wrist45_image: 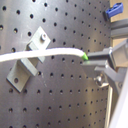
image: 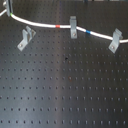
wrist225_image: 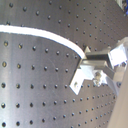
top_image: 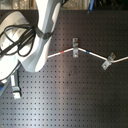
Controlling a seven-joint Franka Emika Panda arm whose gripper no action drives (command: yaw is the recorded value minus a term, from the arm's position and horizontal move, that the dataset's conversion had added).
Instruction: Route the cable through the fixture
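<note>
A white cable [image: 45, 23] with a red mark [image: 58, 25] and a blue mark [image: 88, 32] runs through the middle fixture [image: 73, 27] and the right fixture [image: 115, 40]. From there it rises toward the first exterior view's top left. It passes behind and above the left fixture [image: 26, 38] without sitting in it. In the first wrist view my gripper [wrist45_image: 90, 59] is shut on the cable's green-tipped end [wrist45_image: 85, 58], held above that fixture [wrist45_image: 29, 57]. The second wrist view shows the cable [wrist225_image: 45, 36] ending in the gripper [wrist225_image: 85, 59]. In the second exterior view the arm [top_image: 35, 45] hides the gripper.
The black perforated board [image: 65, 85] carries all three fixtures. In the second exterior view, black hoses [top_image: 17, 37] hang off the arm at the second exterior view's left. A small grey bracket-like piece [top_image: 16, 91] shows below the arm. A blue object [wrist45_image: 115, 8] lies beyond the board's edge.
</note>
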